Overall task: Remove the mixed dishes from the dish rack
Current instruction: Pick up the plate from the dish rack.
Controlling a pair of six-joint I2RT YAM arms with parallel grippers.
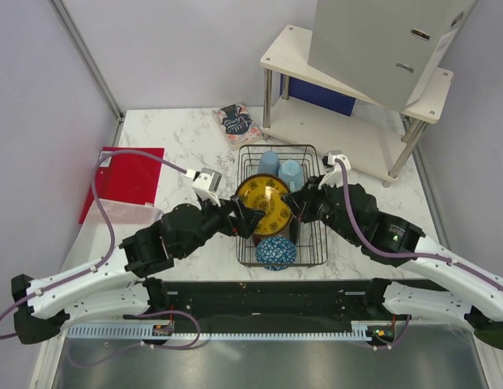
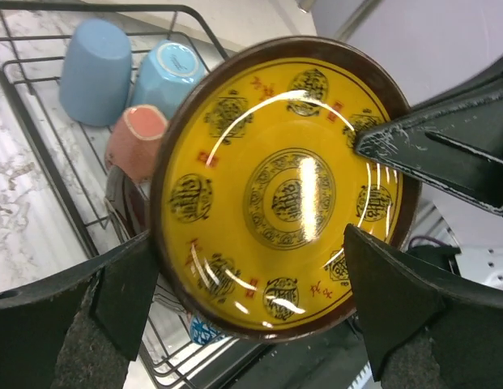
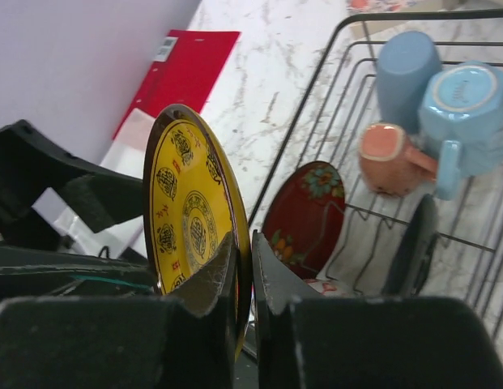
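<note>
1. I read the table (image 1: 186,138) as a white marble-look top filling mid-frame in the top view.
2. Dish rack (image 1: 277,147): black wire, standing on it at centre.
3. Red sheet (image 1: 130,174): flat, at the left of the frame.
4. Patterned booklet (image 1: 235,123): flat, upper centre, just above the rack.
5. White two-tier shelf (image 1: 348,130): upper right, with its metal legs on the top.

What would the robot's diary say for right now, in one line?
yellow plate: held tilted above dish rack | right pincer: shut on its rim | left pincer: open, flanking it | cups, mug, bowl: in rack
</note>
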